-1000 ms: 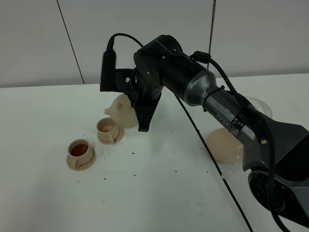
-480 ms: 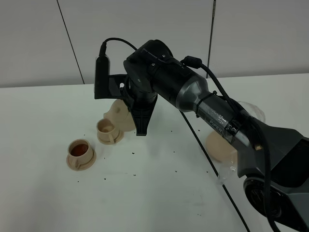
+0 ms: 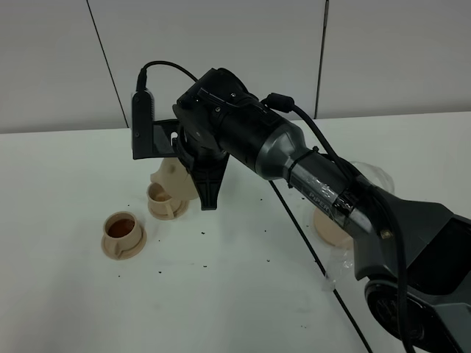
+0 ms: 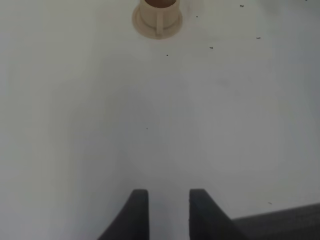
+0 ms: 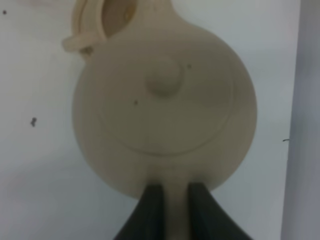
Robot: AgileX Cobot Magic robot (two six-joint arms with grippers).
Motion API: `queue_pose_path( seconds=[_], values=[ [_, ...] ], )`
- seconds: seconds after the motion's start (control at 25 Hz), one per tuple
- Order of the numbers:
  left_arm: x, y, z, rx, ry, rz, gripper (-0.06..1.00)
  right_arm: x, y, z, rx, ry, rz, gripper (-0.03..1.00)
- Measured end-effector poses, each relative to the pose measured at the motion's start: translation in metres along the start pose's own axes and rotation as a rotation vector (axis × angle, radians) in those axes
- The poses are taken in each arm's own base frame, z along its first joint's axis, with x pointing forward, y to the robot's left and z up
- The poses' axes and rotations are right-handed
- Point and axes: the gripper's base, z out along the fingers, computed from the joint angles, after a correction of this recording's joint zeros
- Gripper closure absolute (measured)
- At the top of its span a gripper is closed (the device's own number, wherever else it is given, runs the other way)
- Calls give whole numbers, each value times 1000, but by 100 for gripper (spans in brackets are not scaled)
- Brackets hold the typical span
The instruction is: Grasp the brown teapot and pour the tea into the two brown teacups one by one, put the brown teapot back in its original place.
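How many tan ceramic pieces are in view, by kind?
Teapot: 1
Teacups: 2
Saucers: 2
Plate: 1
Total: 6

A white table carries two small tan saucers on its left part, the front saucer and the back saucer, near each other but apart. A larger tan plate lies well to their right. Dark specks are scattered about, and a black cable runs across the top
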Motion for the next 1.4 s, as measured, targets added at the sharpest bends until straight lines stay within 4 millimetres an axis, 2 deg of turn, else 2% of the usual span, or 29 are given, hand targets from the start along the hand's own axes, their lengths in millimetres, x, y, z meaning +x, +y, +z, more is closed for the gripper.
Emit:
queue_pose_path(
  seconds=[1.4],
  values=[
    [0, 0, 0, 0, 0, 0, 68, 1, -5, 0, 80, 44, -18, 87]
  ],
)
